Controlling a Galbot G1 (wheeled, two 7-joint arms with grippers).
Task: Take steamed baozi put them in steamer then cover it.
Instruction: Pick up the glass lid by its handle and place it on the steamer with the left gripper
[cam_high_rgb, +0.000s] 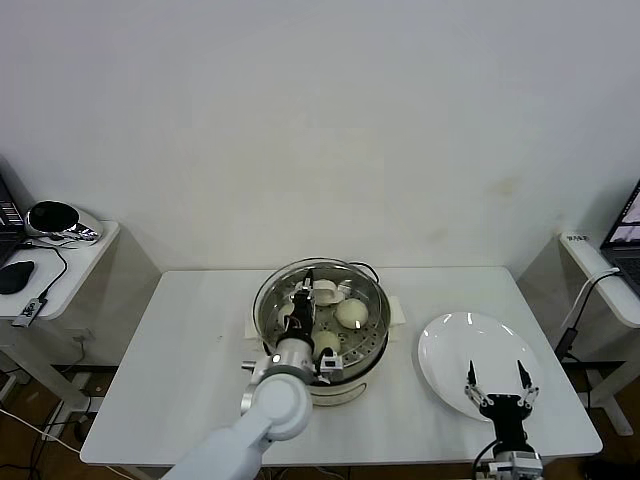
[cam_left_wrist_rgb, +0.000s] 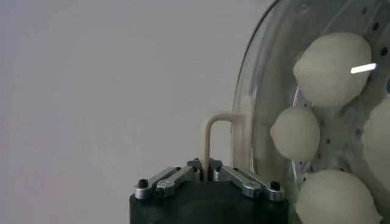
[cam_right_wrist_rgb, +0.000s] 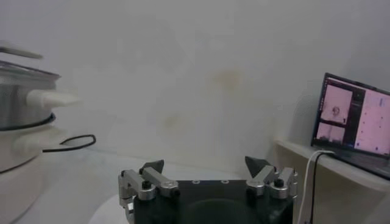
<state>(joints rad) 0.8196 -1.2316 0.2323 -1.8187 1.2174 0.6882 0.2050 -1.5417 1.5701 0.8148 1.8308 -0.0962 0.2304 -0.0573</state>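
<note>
Head view: high, looking down over table (cam_high_rgb: 180, 330). Left wrist: close against cover (cam_left_wrist_rgb: 256, 122). Right wrist: low, facing wall, steamer (cam_right_wrist_rgb: 21, 97) shared at edge.

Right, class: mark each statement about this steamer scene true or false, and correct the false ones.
1. The left tool is shut on the cream-white bar handle of the round clear glass lid. True.
2. The right tool grips a bun. False: it is open and holds nothing, above the flat round white plate.
3. Small round cream-white dough buns lie inside the round shiny stainless-steel steamer basket. True.
4. A bun remains on the white plate. False: no bun shows on it.
5. The steamer stands on the floor. False: it stands on the white rectangular table.
</note>
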